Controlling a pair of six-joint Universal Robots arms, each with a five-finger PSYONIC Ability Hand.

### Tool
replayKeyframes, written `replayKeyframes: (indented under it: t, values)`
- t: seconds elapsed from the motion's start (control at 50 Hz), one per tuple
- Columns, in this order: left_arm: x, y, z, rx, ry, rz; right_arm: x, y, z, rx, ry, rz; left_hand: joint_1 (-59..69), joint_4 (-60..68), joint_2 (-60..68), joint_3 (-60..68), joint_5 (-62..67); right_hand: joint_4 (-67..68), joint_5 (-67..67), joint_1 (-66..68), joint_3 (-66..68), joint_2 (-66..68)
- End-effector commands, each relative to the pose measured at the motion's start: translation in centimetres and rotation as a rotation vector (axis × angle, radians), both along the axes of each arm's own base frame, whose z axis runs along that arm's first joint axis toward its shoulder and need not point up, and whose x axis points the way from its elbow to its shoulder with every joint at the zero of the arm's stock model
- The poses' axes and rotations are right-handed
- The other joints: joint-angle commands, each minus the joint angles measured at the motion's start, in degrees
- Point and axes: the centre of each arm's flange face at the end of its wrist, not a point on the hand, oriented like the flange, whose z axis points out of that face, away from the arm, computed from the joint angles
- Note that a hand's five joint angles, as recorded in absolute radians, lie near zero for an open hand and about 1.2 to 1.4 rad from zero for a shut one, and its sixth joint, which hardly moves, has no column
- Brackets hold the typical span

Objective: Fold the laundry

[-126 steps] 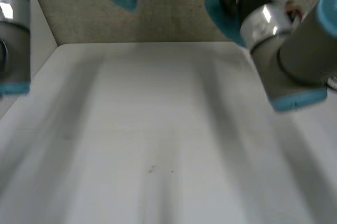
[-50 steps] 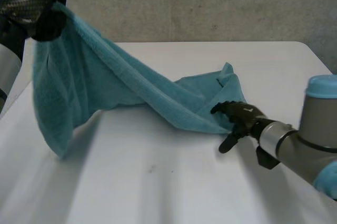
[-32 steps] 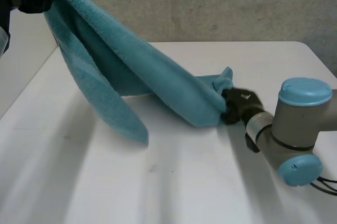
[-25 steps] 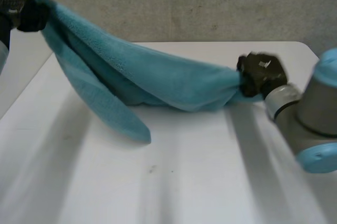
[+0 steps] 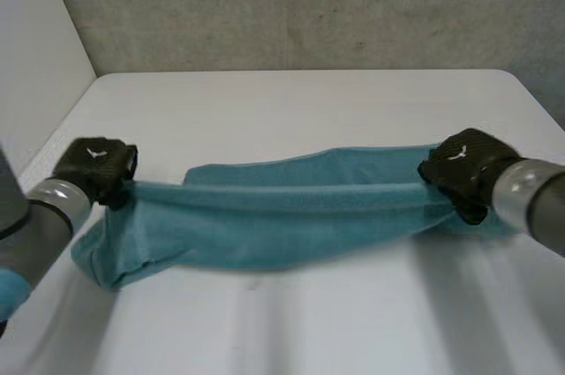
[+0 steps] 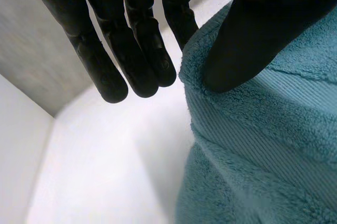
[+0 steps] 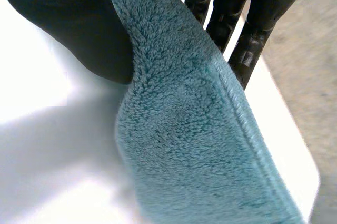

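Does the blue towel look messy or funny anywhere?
A bit. The towel is stretched between the left hand and right hand, but its end by the left hand sags in a rumpled lump on the table.

You get bright, soft, even light here. The white surface [image 7: 31,95] glares almost to pure white beside the towel [image 7: 195,145] in the right wrist view, where a pale grey shadow lies. Your left hand [image 6: 131,50] shows as flat black with faint sheen.
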Motion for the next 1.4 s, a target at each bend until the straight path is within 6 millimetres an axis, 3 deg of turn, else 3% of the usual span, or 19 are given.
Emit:
replayKeyframes:
  t: [0.02, 0.1, 0.14, 0.16, 0.18, 0.2, 0.22, 0.24, 0.32, 0.42, 0.64, 0.68, 0.7, 0.74, 0.82, 0.88, 1.04, 1.22, 1.4]
  values:
    - [-1.2, -4.9, 1.7, -0.135, -0.037, -0.023, 2.2, -7.3, -2.3, -0.132, -0.025, -0.043, 13.79, 11.48, 11.16, 11.59, 15.06, 11.7, 13.62, 23.85, 12.03, 12.3]
    - [-2.3, -7.2, 6.5, -0.321, 0.002, -0.033, 2.7, -11.0, 1.9, -0.366, -0.095, -0.118, 13.79, 11.48, 11.16, 11.59, 15.06, 11.7, 13.62, 23.85, 12.03, 12.3]
    - [-3.3, -8.9, 12.9, -0.596, 0.068, -0.039, 3.2, -13.3, 8.5, -0.669, -0.214, -0.163, 13.79, 11.48, 11.16, 11.59, 15.06, 11.7, 13.62, 23.85, 12.03, 12.3]
    - [-3.3, -8.9, 12.9, -0.598, 0.068, -0.039, 3.2, -13.4, 8.5, -0.671, -0.214, -0.163, 13.79, 11.48, 11.16, 11.59, 15.06, 11.7, 13.62, 23.85, 12.03, 12.3]
    - [-3.6, -9.2, 16.0, -0.743, 0.122, -0.039, 3.3, -14.0, 11.3, -0.806, -0.278, -0.165, 13.79, 11.48, 11.16, 11.59, 15.06, 11.7, 13.62, 23.85, 12.03, 12.3]
    - [-3.6, -9.2, 16.0, -0.745, 0.123, -0.039, 3.4, -13.9, 14.1, -0.933, -0.341, -0.159, 13.79, 11.48, 11.16, 11.59, 15.06, 11.7, 13.62, 23.85, 12.03, 12.3]
    - [-3.6, -8.7, 19.4, -0.899, 0.192, -0.039, 3.4, -13.9, 14.2, -0.935, -0.342, -0.158, 13.79, 11.48, 11.16, 11.59, 15.06, 11.7, 13.62, 23.85, 12.03, 12.3]
    - [-3.3, -7.8, 22.6, -1.045, 0.268, -0.04, 3.3, -13.0, 17.0, -1.044, -0.409, -0.143, 13.79, 11.48, 11.16, 11.59, 15.06, 11.7, 13.62, 23.85, 12.03, 12.3]
    - [-2.3, -6.2, 26.1, -1.228, 0.381, -0.041, 2.8, -10.4, 20.3, -1.151, -0.511, -0.105, 13.79, 11.48, 11.16, 11.59, 15.06, 11.7, 13.62, 23.85, 12.03, 12.3]
    - [-1.9, -5.9, 23.8, -1.158, 0.407, -0.027, 2.6, -9.7, 17.8, -1.065, -0.49, -0.065, 13.79, 11.48, 11.16, 11.59, 15.06, 11.7, 13.62, 23.85, 12.03, 12.3]
    - [-0.9, -6.0, 12.4, -0.834, 0.316, 0.024, 2.8, -9.4, 8.0, -0.783, -0.385, -0.045, 13.79, 11.48, 11.16, 11.59, 15.06, 11.7, 13.62, 23.85, 12.03, 12.3]
    - [-0.7, -5.4, 8.9, -0.734, 0.294, 0.033, 2.7, -9.4, 3.4, -0.656, -0.345, -0.03, 13.79, 11.48, 11.16, 11.59, 15.06, 11.7, 13.62, 23.85, 12.03, 12.3]
    - [-0.7, -5.4, 8.9, -0.734, 0.294, 0.033, 2.7, -9.4, 3.3, -0.656, -0.345, -0.03, 13.79, 11.48, 11.16, 11.59, 15.06, 11.7, 13.62, 23.85, 12.03, 12.3]
    - [-0.7, -5.2, 7.2, -0.686, 0.281, 0.036, 3.0, -9.3, -2.0, -0.511, -0.306, -0.015, 13.79, 11.48, 11.16, 11.59, 15.06, 11.7, 13.62, 23.85, 12.03, 12.3]
    - [-0.4, -4.7, 3.3, -0.558, 0.252, 0.05, 3.0, -9.0, -6.1, -0.396, -0.277, -0.022, 13.79, 11.48, 11.16, 11.59, 15.06, 11.7, 13.62, 23.85, 12.03, 12.3]
    - [-0.2, -4.2, 2.0, -0.489, 0.239, 0.058, 2.9, -8.5, -8.6, -0.323, -0.253, -0.029, 13.79, 11.48, 11.16, 11.59, 15.06, -7.12, -5.21, 5.03, -6.79, -6.52]
    - [1.3, -3.9, 0.7, -0.39, 0.21, 0.104, 0.8, -8.2, -8.6, -0.218, -0.36, -0.139, 13.79, 11.48, 11.16, 11.59, 15.06, -30.26, -28.35, -18.11, -29.93, -29.66]
    - [1.9, -4.0, 1.0, -0.387, 0.207, 0.124, -2.2, -8.1, -8.6, -0.005, -0.633, -0.356, 13.79, 11.48, 11.16, 11.59, 15.06, -32.65, -30.73, -20.5, -32.32, -32.05]
    - [2.2, -3.8, 0.6, -0.371, 0.203, 0.13, -4.4, -7.9, -9.5, 0.138, -0.629, -0.42, 13.79, 11.48, 11.16, 11.59, 15.06, -31.81, -29.89, -19.65, -31.47, -31.2]
